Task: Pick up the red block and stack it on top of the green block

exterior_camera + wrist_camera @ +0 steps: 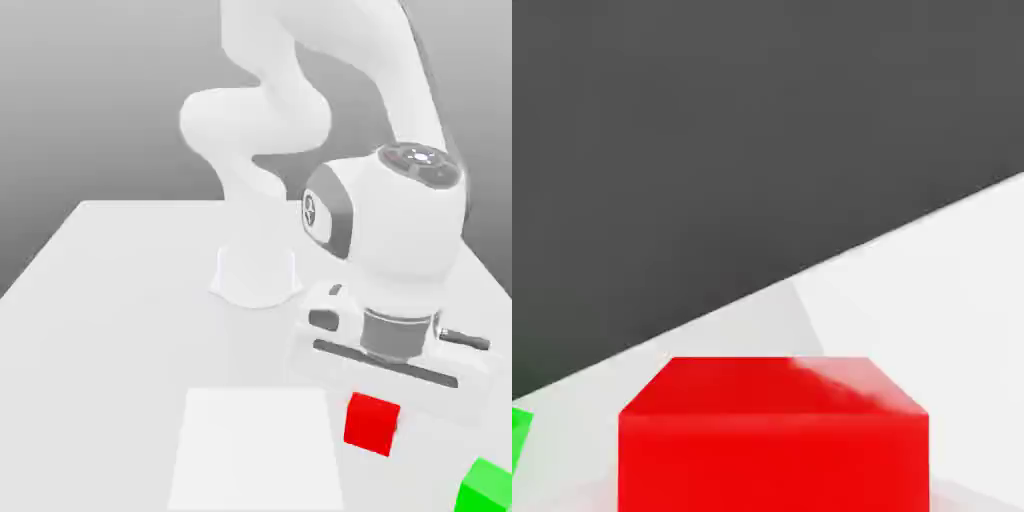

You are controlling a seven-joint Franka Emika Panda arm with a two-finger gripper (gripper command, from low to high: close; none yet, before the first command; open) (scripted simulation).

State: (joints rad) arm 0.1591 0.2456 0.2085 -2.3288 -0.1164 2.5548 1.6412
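Held in the gripper: one red block. Resting on the table (120,300): one green block (488,488).

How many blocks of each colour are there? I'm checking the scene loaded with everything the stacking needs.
Red block: 1
Green block: 1
Total: 2 blocks, the red one held in the gripper, the green one resting on the white table, apart from each other.

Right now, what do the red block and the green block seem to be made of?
The red block looks like plain, uniform plastic with a mostly matte finish; the hand view shows a faint pale sheen on its top face. The green block looks like the same flat, untextured material, with no grain or markings. As these are renders, the true material stays uncertain.
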